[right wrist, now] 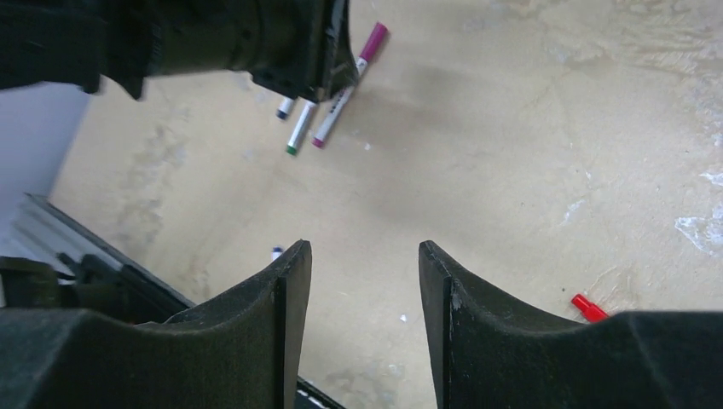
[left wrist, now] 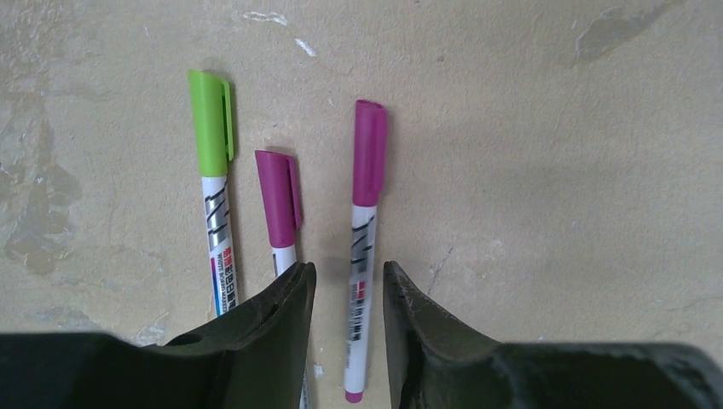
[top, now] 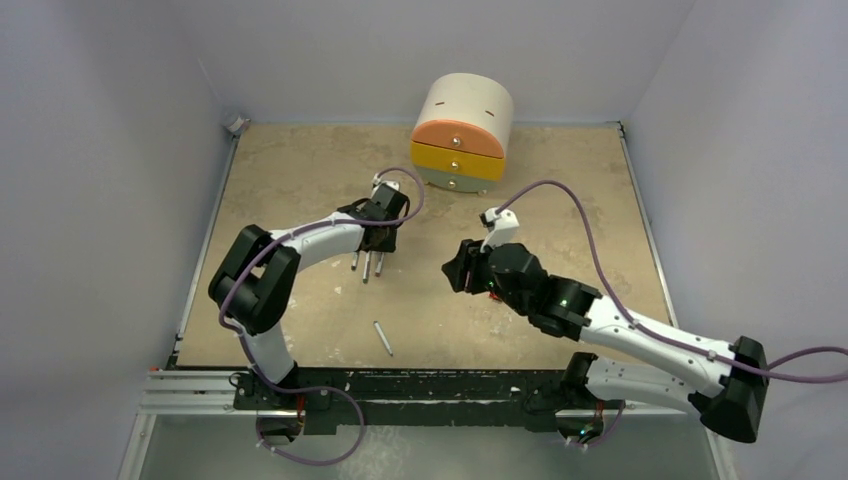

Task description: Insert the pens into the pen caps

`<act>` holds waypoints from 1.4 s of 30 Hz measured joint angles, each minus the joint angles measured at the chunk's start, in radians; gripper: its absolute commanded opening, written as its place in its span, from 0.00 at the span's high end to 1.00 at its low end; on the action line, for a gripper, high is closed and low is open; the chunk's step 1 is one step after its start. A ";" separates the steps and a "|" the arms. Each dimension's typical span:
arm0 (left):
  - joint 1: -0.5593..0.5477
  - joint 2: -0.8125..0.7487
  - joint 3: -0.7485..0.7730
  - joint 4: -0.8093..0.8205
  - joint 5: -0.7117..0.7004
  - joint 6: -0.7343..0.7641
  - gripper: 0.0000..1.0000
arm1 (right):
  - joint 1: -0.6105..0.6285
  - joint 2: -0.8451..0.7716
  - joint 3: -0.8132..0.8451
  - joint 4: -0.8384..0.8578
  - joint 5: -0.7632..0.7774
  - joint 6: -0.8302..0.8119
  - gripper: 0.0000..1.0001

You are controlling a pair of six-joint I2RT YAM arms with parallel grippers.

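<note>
Three capped pens lie side by side under my left gripper [left wrist: 345, 279]: one with a green cap [left wrist: 211, 123] and two with magenta caps [left wrist: 280, 198] [left wrist: 370, 152]. The left gripper is open, and its jaws stand either side of the right magenta pen's barrel [left wrist: 360, 315] without touching it. From the top view the left gripper [top: 378, 238] is over these pens [top: 366, 264]. A fourth pen [top: 382, 338], with no cap, lies alone near the front edge. My right gripper [right wrist: 362, 249] is open and empty above bare table. The red cap [right wrist: 588, 307] lies loose to its right.
A rounded drawer unit [top: 462, 135] with orange and yellow drawers stands at the back centre. The right gripper [top: 457, 272] hovers mid-table. White walls close in the table on three sides. A metal rail [top: 400, 385] runs along the near edge.
</note>
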 measured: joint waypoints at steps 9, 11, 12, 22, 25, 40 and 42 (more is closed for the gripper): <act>0.003 -0.186 -0.002 0.045 0.017 0.000 0.65 | 0.003 0.129 -0.090 0.133 -0.086 -0.048 0.50; 0.016 -0.280 0.001 0.056 0.015 -0.004 0.66 | 0.015 0.177 -0.088 0.167 -0.092 -0.049 0.50; 0.024 -0.316 0.004 0.059 0.013 -0.005 0.65 | 0.027 0.211 -0.086 0.183 -0.099 -0.049 0.49; 0.168 -0.606 -0.002 0.011 -0.059 -0.014 0.64 | 0.235 0.668 0.161 0.175 -0.105 -0.045 0.48; 0.224 -0.632 -0.050 -0.020 -0.058 -0.021 0.64 | 0.285 0.755 0.242 0.168 -0.107 -0.038 0.49; 0.314 -0.630 -0.135 -0.089 0.057 -0.031 0.64 | 0.380 0.939 0.435 -0.053 -0.036 0.063 0.85; 0.314 -0.630 -0.135 -0.088 0.066 -0.030 0.64 | 0.380 0.939 0.435 -0.066 -0.031 0.067 0.97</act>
